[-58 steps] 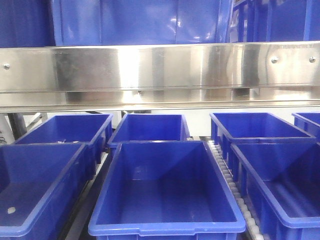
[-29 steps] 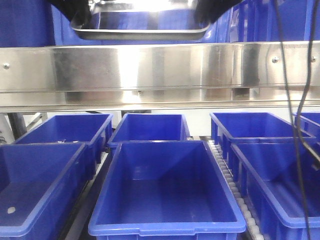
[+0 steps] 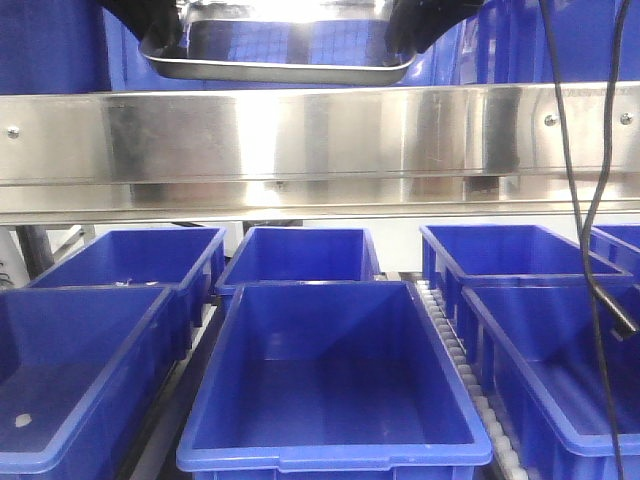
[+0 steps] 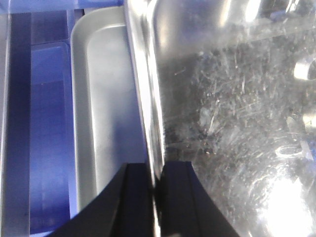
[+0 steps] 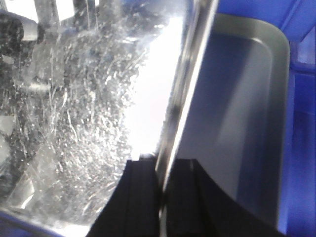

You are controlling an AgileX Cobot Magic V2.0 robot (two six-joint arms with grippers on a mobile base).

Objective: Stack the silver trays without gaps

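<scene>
Half a second on, the held tray (image 3: 280,45) had barely shifted at the top of the front view, though a second before it had not been there at all. The dangling black cables (image 3: 578,200) had swung a little toward it. The tray's upper part was cut off by the frame edge, and only dark shapes at its two ends hinted at the arms.

Seen from the wrist, the left gripper (image 4: 155,197) was clenched on the tray's rim, one black finger on each side of the thin edge. The right gripper (image 5: 160,197) pinched the opposite rim the same way. Inboard of each pair of jaws lay the tray's scratched, glaring bottom, much of it washed out by a white flare on the right side.

Outboard of the jaws, and lower, sat a second tray (image 4: 106,113), duller, with a blue bin (image 4: 47,123) showing past its edge. I could not tell whether the two trays touched, as the held rim covered the near part of the lower one. Below the jaws in the front view ran the steel rail (image 3: 320,140), with open bins (image 3: 330,380) beneath it.
</scene>
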